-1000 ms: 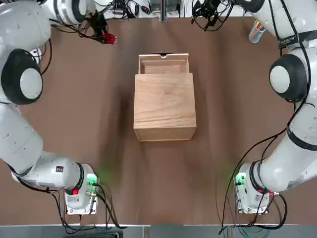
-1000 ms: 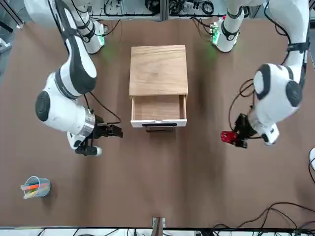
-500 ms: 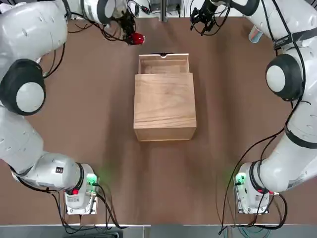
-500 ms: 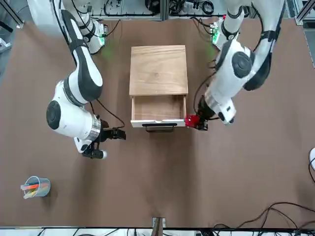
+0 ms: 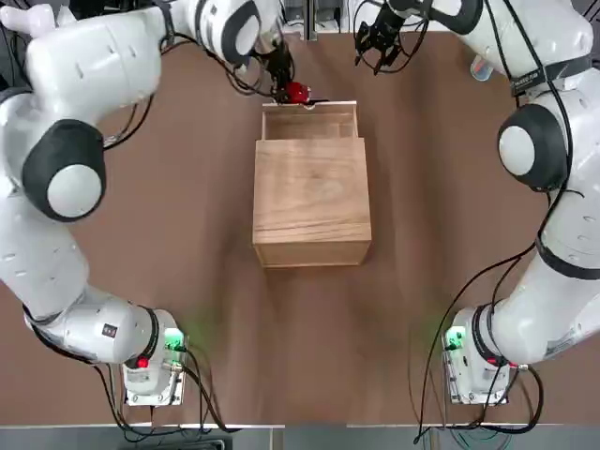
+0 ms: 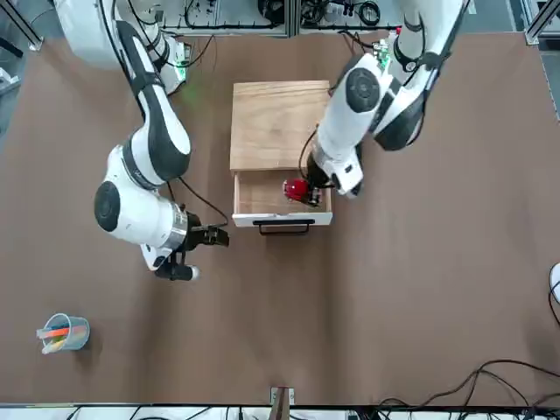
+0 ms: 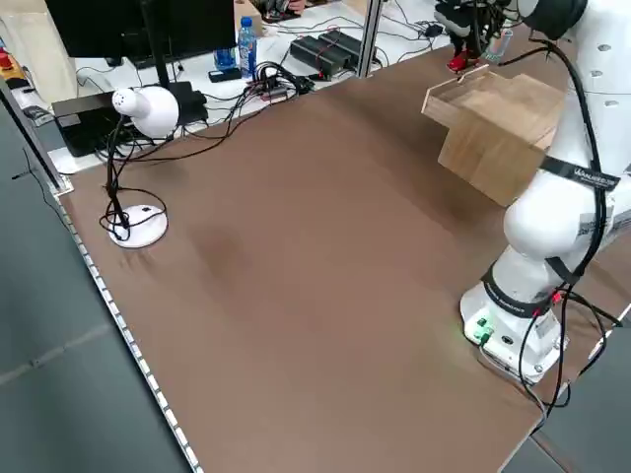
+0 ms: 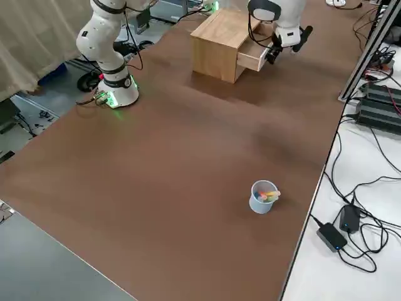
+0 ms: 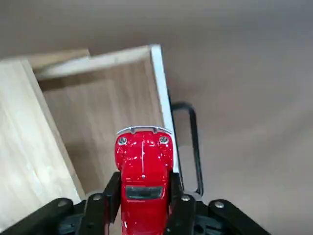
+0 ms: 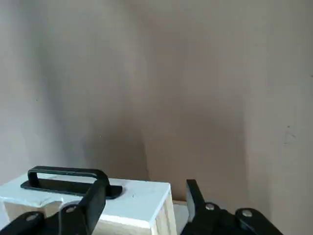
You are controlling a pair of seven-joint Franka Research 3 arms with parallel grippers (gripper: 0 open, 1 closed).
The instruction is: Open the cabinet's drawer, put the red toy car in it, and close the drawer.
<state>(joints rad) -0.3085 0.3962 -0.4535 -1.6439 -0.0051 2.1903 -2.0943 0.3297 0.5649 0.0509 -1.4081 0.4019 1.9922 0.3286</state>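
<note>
Over the open drawer (image 6: 262,194), toward its left side, you've got the left gripper (image 9: 144,188) with its fingers partly apart, closed on the flanks of the red toy car (image 9: 144,161). The car's up in the grip, above the drawer at the far side of the cabinet (image 5: 312,192).

Now compare your views: from overhead you get little more than a red patch at the fingers, but the left wrist view gives you headlights, bumper, hood and windshield. That same view shows you the black handle (image 9: 193,142) on the drawer's front; the overhead view barely hints at it.

And the nose? It's pointing out past the fingertips, away from the gripper's body. The long axis runs along the fingers, and in that wrist view it lies roughly in line with the drawer's front panel. You can't tell how steeply it tilts.

Off to the right, beyond the drawer front, your right gripper (image 6: 206,254) hangs with fingers wide apart, holding nothing.
</note>
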